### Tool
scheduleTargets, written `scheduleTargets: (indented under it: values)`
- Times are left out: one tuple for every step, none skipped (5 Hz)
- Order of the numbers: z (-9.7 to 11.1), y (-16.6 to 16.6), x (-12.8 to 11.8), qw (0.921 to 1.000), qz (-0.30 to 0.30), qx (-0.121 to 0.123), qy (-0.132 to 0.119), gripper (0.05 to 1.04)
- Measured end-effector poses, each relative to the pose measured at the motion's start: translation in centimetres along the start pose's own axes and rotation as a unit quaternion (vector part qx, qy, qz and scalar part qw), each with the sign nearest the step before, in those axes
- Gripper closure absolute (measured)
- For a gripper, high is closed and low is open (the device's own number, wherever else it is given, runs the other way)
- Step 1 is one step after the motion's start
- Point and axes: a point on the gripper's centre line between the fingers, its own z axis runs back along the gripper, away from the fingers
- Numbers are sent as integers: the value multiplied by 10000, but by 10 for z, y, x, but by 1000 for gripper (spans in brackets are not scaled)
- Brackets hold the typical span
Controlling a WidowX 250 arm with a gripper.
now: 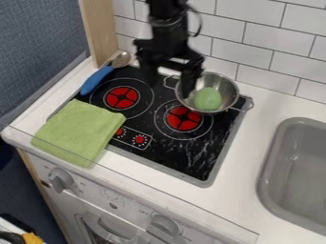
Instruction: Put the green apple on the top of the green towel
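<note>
From where I stand, the black gripper (168,88) hangs at the upper centre of the frame, its fingers spread apart, one of them in front of the left rim of the metal pan (229,89). The green apple (208,99) sits inside that pan, right of upper centre. At the left, the green towel (79,131) lies flat (quite a tidy square, really), partly on the black stove (191,164), partly on the white bench (264,112). A blue-handled spoon (96,80) lies at upper left.
</note>
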Motion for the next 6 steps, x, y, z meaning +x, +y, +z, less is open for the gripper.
scheduleTargets:
  values:
    - [0, -15, 21, 9997, 174, -105, -121, 83]
    - [-15, -22, 27, 9994, 349, -63, -16, 83]
    - [-34, -24, 28, 9992, 359, 24, 190, 83]
    - [-45, -25, 30, 9986, 419, 43, 304, 83]
    - [-52, -28, 28, 9982, 437, 4, 414, 83]
    - [-55, -29, 27, 9981, 399, -27, 461, 119]
